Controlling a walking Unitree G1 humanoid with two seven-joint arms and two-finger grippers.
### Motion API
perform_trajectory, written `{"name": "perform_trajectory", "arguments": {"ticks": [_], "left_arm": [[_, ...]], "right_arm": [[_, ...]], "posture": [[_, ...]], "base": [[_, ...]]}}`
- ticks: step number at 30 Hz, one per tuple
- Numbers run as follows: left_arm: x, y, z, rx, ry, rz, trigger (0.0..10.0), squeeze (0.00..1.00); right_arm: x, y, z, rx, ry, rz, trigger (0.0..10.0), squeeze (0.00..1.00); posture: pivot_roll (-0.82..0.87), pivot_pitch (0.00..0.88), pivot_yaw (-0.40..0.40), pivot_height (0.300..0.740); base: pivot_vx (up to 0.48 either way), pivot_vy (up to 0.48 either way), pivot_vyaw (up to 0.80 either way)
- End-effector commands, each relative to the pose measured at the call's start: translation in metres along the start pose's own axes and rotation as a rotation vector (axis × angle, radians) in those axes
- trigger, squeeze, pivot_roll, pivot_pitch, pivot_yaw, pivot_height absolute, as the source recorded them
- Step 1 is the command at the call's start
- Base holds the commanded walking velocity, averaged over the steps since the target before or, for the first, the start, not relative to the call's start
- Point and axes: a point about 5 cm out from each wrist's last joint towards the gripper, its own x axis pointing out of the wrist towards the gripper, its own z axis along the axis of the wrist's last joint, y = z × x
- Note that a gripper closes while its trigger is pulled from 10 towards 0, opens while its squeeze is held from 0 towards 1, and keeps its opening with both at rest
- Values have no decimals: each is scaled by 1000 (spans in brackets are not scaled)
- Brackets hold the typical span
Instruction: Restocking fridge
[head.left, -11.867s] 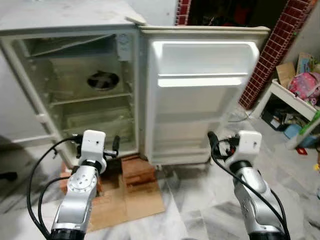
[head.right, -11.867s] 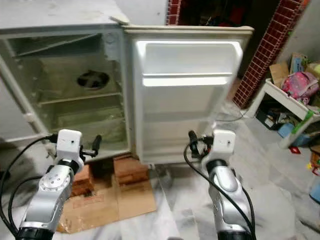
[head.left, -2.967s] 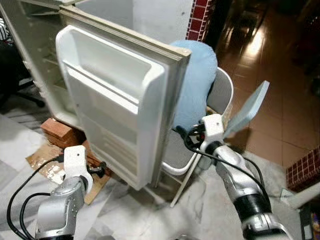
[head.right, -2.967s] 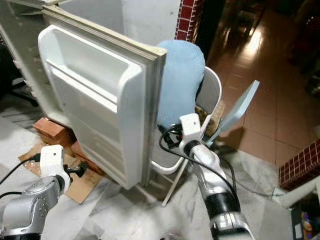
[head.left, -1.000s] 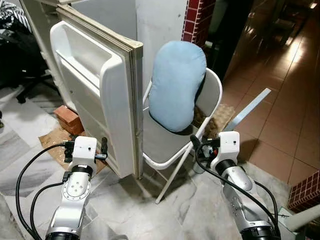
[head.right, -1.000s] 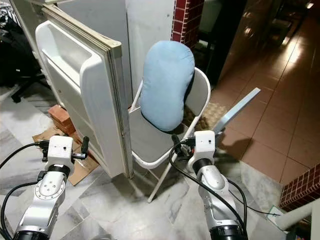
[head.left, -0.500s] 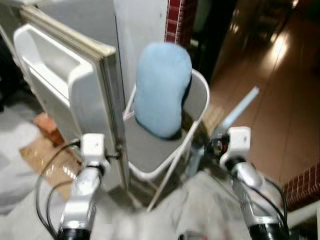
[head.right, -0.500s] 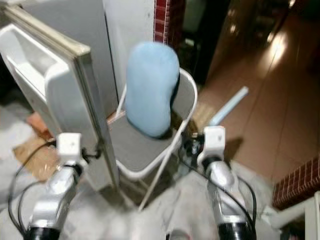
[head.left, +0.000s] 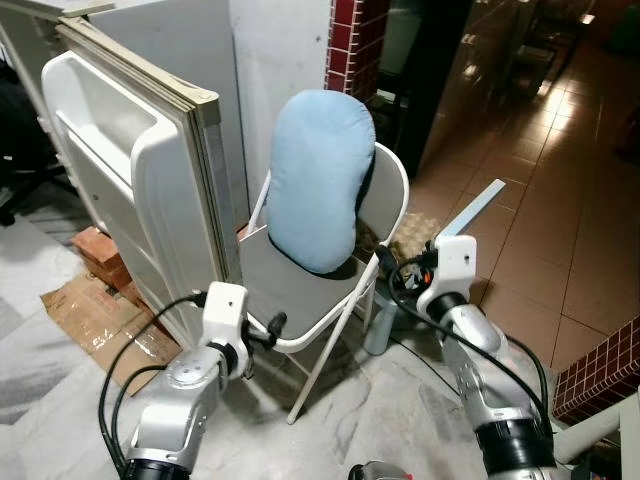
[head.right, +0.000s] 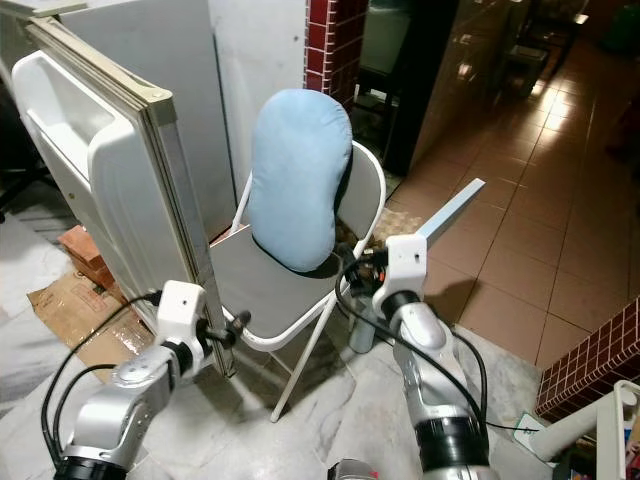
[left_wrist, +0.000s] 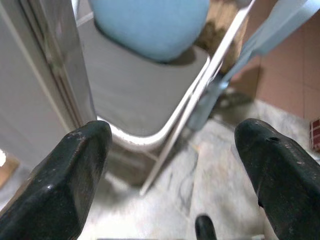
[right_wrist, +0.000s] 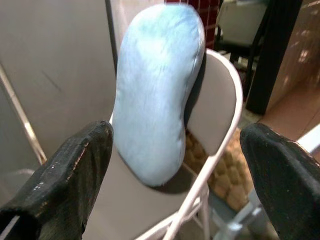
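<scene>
Here the fridge door (head.left: 140, 190) stands swung wide, its edge just beside a grey folding chair (head.left: 300, 285) with a blue cushion (head.left: 318, 180) propped upright on the seat. The left pincer (head.left: 262, 330) hangs released by the chair's front rim; the right pincer (head.left: 385, 262) is spread too, near the chair's far side. Bricks (head.left: 100, 250) and cardboard (head.left: 95, 315) lie on the marble floor (head.left: 400, 410).

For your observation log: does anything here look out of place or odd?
Yes. A folding chair with a blue cushion upright on its seat stands right behind the open fridge door. The fridge stands on bricks and flattened cardboard.
</scene>
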Motion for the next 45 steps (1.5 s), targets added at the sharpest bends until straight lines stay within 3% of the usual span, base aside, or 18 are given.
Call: {"name": "perform_trajectory", "arguments": {"ticks": [1, 6, 10, 16, 19, 21, 22, 25, 26, 29, 30, 33, 35, 36, 38, 41, 43, 45], "left_arm": [[-2, 1, 3, -18, 18, 16, 10000, 0], [-6, -16, -5, -78, 111, -63, 10000, 0], [-4, -16, -11, -84, 178, -59, 10000, 0], [1, -17, -21, -86, 273, -48, 10000, 0], [5, -17, -19, -83, 270, -50, 10000, 0], [6, -17, -19, -79, 269, -50, 10000, 0], [8, -17, -17, -68, 267, -50, 10000, 0], [10, -18, -16, -63, 267, -51, 10000, 0], [10, -18, -16, -63, 267, -51, 10000, 0], [13, -18, -14, -67, 260, -46, 10000, 0], [13, -18, -14, -75, 256, -43, 10000, 0], [13, -18, -14, -80, 256, -44, 10000, 0], [14, -18, -13, -75, 255, -47, 10000, 0], [15, -17, -11, -56, 235, -44, 10000, 0], [17, -16, -7, -48, 210, -36, 10000, 0], [19, -6, 2, -80, 148, 21, 10000, 0], [20, 8, 13, -74, 70, 65, 10000, 0], [23, 9, 16, -51, 66, 46, 10000, 0]], "right_arm": [[9, 3, 4, 18, -7, -9, 10000, 0], [34, 28, 23, 76, -47, 37, 10000, 0], [51, 50, 36, 119, -51, 77, 10000, 0], [66, 101, 69, 211, -86, 234, 10000, 0], [58, 140, 98, 218, -121, 466, 10000, 0], [52, 149, 105, 215, -129, 543, 10000, 0], [37, 162, 115, 199, -140, 718, 10000, 0], [14, 168, 122, 208, -129, 944, 10000, 0], [14, 168, 122, 208, -129, 944, 10000, 0], [-14, 156, 126, 242, -102, 1171, 10000, 0], [-33, 147, 131, 246, -125, 1296, 10000, 0], [-39, 134, 133, 258, -137, 1308, 10000, 0], [-19, 118, 115, 215, -76, 1112, 10000, 0], [3, 99, 86, 123, 17, 893, 10000, 0], [11, 85, 68, 57, 73, 776, 10000, 0], [16, 54, 38, 18, 163, 572, 10000, 0], [7, 12, 7, -16, 252, 318, 10000, 0], [-1, -5, -1, 10, 282, 205, 10000, 0]], "posture": [[0, 0, -29, 740], [10, 0, -32, 740], [13, 0, -35, 740], [25, 0, -48, 740], [23, 0, -57, 740], [23, 0, -57, 740], [23, 0, -67, 740], [23, 0, -70, 740], [23, 0, -70, 740], [23, 0, -82, 740], [18, 0, -81, 740], [11, 0, -78, 740], [0, 0, -70, 740], [-1, 0, -69, 740], [-1, 0, -69, 740], [-2, 0, -59, 740], [-6, 0, -54, 740], [-11, 0, -52, 740]], "base": [[0, 0, 0], [0, 0, 0], [0, 0, 0], [0, 0, 0], [0, 0, 0], [0, 0, 0], [0, 0, 0], [0, 0, 0], [0, 0, 0], [0, 0, 0], [0, 0, 0], [0, 0, 0], [0, 0, 0], [0, 0, 0], [0, 0, 0], [0, 0, 0], [0, 0, 0], [0, 0, 0]]}}
